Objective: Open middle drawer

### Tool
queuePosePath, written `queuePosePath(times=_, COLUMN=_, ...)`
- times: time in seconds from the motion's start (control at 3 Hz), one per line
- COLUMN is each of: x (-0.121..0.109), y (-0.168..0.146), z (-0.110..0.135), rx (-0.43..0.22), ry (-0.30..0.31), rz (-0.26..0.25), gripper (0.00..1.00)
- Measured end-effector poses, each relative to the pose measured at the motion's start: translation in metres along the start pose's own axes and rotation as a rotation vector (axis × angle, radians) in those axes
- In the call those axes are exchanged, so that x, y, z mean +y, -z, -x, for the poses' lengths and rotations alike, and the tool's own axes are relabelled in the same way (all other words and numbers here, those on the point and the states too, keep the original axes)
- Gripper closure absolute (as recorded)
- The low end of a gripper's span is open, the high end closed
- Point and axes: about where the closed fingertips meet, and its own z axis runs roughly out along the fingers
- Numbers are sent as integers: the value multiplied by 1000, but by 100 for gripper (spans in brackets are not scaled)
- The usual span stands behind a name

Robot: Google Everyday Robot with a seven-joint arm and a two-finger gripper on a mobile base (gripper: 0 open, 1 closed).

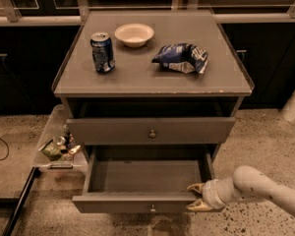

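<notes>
Speckled floor [265, 136] surrounds a grey, matte cabinet [152, 77]. At 6 o'clock the middle drawer [147, 176], boxy and rigid, stands pulled well out; it likely slides easily, best held by its small round knob [152, 208]. At 5 o'clock, the end effector [195, 197] spreads its fingers [194, 187] about the front's right end.

No legible text on the can [103, 53] or bag [181, 58]; hand [190, 197] at the pulled-out middle drawer's [132, 203] right front corner.
</notes>
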Motion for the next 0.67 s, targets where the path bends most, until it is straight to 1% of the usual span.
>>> queuePosePath(times=0.33, x=6, y=3, z=-3, rx=-10, ry=-8, rz=7, gripper=38)
queuePosePath(times=0.67, x=6, y=4, z=-3, rx=-10, ry=-8, rz=7, gripper=62)
